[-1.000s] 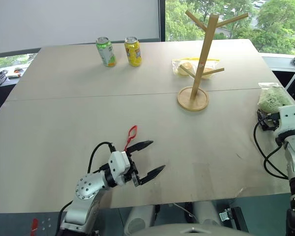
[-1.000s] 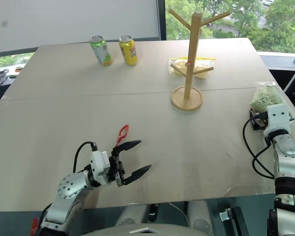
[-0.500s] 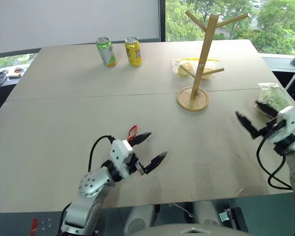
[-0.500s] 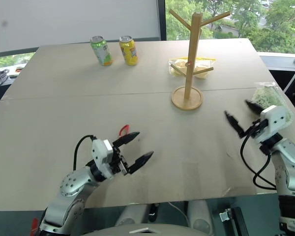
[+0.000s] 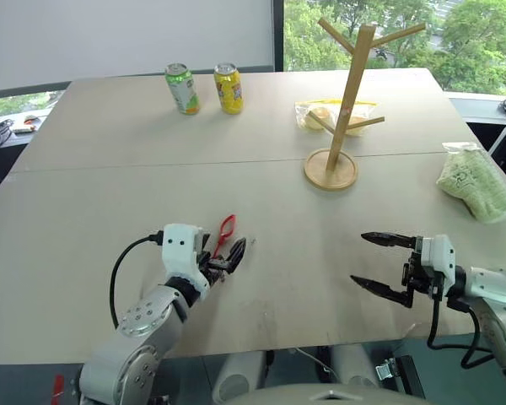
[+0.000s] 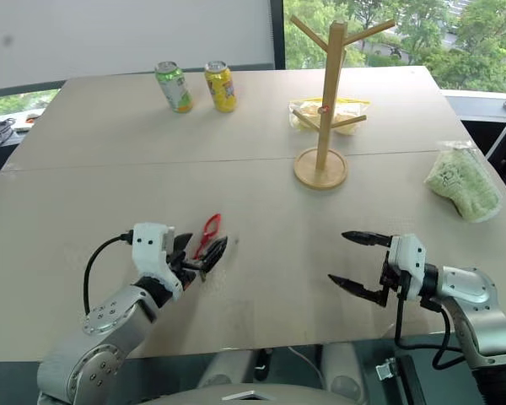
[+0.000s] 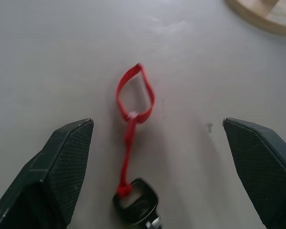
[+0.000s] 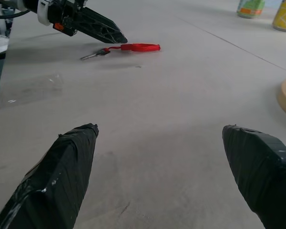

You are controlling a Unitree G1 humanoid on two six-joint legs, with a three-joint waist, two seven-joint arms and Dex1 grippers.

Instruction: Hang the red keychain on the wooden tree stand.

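**Left wrist view: keychain lies flat between spread fingers**

Left wrist view puts the red keychain (image 7: 133,114) right in front of you, lying flat on the table (image 5: 261,202), its dark key end nearest the camera and the red loop pointing away. The left gripper (image 5: 223,256) has its fingers (image 7: 57,167) spread wide on either side of the strap, touching nothing; the keychain is not grasped. From the head camera you can see that same gripper low over the near part of the table, its tips just beside the key end, with the loop reaching away toward the far side.

Your right gripper (image 5: 379,266) is off to the right, well apart from the keychain, pointing across the table toward the left arm. Its two black fingers (image 8: 62,171) are also released and wide, holding nothing, and its wrist camera looks along the tabletop at the keychain and the left gripper's dark finger beside it.

The wooden tree stand (image 5: 347,93) stands upright on its round base on the far right half of the table, well away from the keychain, and its pegs are bare. Behind it lies a clear bag with yellow contents (image 5: 320,114). A green can (image 5: 181,88) and a yellow can (image 5: 228,88) stand side by side at the far left, and a bag of green stuff (image 5: 474,180) lies near the right edge.
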